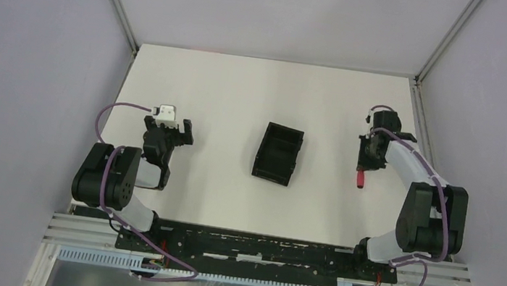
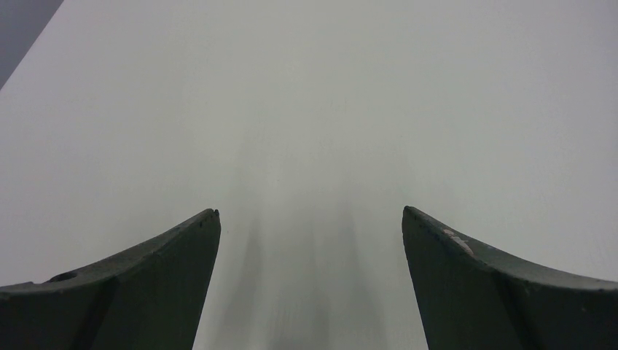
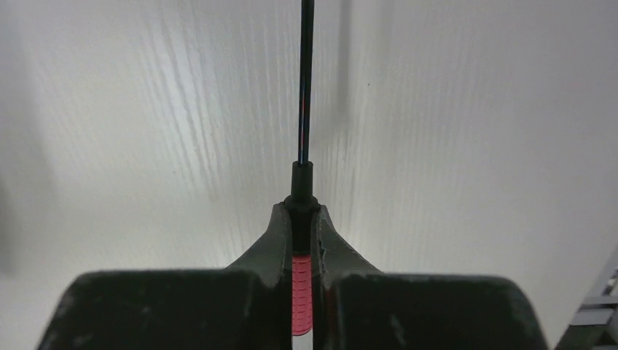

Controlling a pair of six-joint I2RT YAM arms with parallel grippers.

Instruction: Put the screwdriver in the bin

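White surface (image 1: 228,89) is carrying the black bin (image 1: 278,153) at center; your right claw (image 3: 301,211) is clenching the red-handled screwdriver (image 3: 301,292), your left claw (image 2: 310,211) is hanging released.

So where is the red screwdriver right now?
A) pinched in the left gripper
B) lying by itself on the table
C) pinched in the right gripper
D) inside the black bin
C: the right wrist view shows the right gripper shut on the handle of the screwdriver, while the left gripper is open on nothing and the bin sits apart.
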